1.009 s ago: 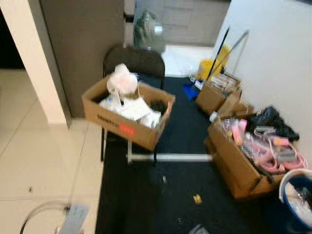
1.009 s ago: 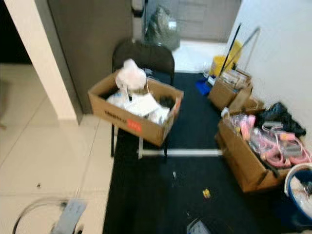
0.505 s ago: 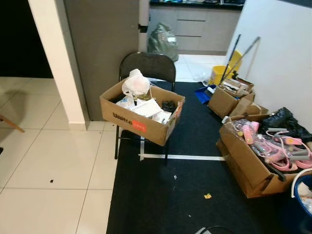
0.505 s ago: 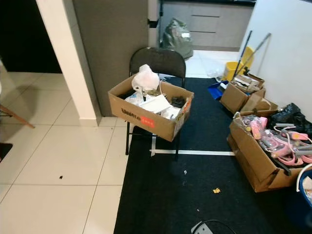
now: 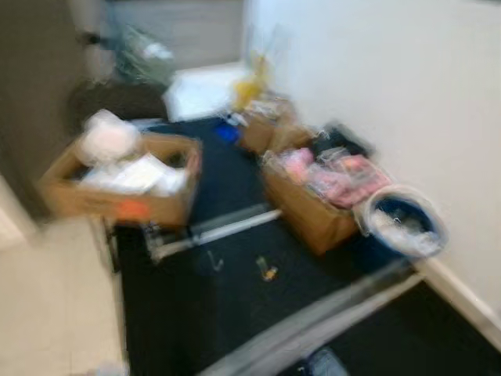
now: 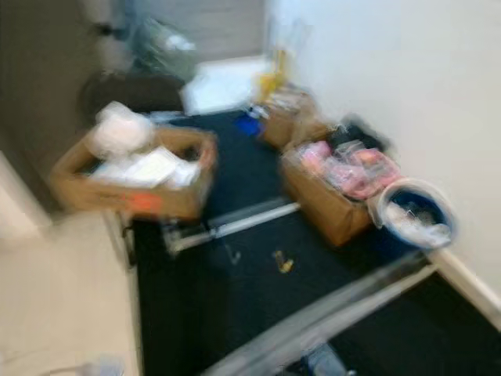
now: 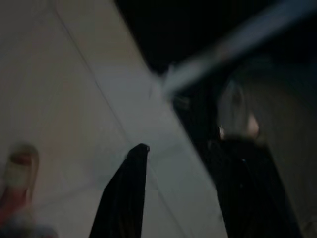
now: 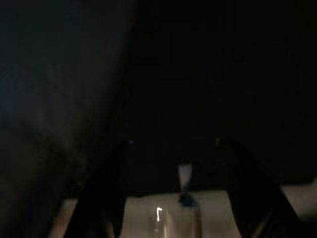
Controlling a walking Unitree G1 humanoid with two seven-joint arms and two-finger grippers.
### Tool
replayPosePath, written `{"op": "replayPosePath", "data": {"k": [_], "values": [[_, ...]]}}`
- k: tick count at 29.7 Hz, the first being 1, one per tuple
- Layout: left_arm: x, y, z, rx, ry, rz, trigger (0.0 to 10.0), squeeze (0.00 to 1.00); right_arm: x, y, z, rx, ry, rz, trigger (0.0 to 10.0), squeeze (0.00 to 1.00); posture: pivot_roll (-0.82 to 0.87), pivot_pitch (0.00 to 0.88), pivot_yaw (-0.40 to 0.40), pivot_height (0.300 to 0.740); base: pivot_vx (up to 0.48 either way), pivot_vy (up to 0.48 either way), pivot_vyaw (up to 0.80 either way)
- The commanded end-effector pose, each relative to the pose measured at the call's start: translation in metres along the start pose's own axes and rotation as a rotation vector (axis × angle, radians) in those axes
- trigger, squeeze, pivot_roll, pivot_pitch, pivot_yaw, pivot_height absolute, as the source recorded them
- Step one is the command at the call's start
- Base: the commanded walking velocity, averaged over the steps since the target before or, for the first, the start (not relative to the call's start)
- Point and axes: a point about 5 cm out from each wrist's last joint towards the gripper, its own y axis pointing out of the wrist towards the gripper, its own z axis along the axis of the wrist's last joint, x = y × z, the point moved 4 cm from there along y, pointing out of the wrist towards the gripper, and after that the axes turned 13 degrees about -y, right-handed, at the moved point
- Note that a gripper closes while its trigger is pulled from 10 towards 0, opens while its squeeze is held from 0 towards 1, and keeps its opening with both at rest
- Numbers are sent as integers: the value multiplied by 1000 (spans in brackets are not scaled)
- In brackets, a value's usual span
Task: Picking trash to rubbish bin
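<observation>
Both eye views are blurred by motion. A small yellow scrap [image 5: 268, 272] lies on the black carpet [image 5: 196, 305]. To its right, by the white wall, stands a blue bin [image 5: 403, 223] lined with a white bag. My left gripper [image 7: 181, 146] hangs open over the edge between pale tiles and carpet, with nothing between its fingers [image 7: 124, 198]. In the very dark right wrist view my right gripper [image 8: 172, 144] hangs open over dark floor, its fingers [image 8: 101, 198] showing only as outlines.
A cardboard box [image 5: 117, 184] full of white rubbish sits on a black chair at left. Another box [image 5: 321, 196] with pink things stands beside the bin, with more boxes [image 5: 262, 129] behind. A pale blurred bar [image 5: 329, 313] crosses the carpet in front.
The whole picture has swung to the right and blurred, so the camera has turned. The blue bin now stands fully in view at right and the chair box has shifted left.
</observation>
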Motion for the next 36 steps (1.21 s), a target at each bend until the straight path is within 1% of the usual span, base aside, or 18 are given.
{"op": "replayPosePath", "data": {"k": [1, 6, 18, 27, 30, 36], "values": [[2, -1, -10, -33, 7, -3, 10000, 0, -5, 1, 2, 8, -6, 12, 10000, 0, 148, 0, -39, 740, 0, 0, -781], [2, -2, -15, -42, 5, -4, 10000, 0, -7, 1, -1, 0, -10, 12, 10000, 0, 152, 0, -38, 740, 0, 0, -781], [5, -1, -11, -32, -2, -17, 10000, 0, -9, 1, -3, -6, -15, 7, 10000, 0, 153, 0, -42, 740, 0, 0, -781], [6, -1, -10, -31, -10, -23, 10000, 0, -4, 1, 2, -1, -17, -4, 10000, 0, 155, 0, -45, 740, 0, 0, -781], [6, -1, -11, -33, -7, -23, 10000, 0, -2, 1, 6, 5, -20, -7, 10000, 0, 155, 0, -45, 740, 0, 0, -781], [7, -1, -11, -34, -5, -26, 10000, 0, 0, 0, 7, 5, -22, -10, 10000, 0, 157, 0, -48, 740, 0, 0, -781]]}}
